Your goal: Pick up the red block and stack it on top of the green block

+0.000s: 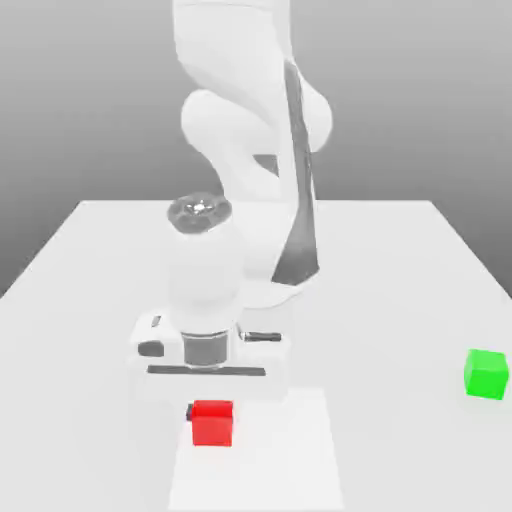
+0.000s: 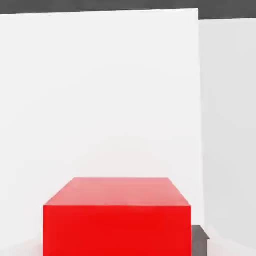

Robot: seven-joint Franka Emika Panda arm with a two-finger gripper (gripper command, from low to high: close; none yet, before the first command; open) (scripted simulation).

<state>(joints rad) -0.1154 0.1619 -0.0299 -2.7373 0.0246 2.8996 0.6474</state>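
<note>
Gripper (image 1: 211, 408) lowered over the red block (image 1: 212, 423) — fingers closed on it, near the table's (image 1: 400, 260) front edge. Green block (image 1: 486, 374) sits well apart at the exterior view's right edge — bare surface between.

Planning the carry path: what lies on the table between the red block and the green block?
Nothing: in the exterior view, bare white table separates the red block and green block.
</note>
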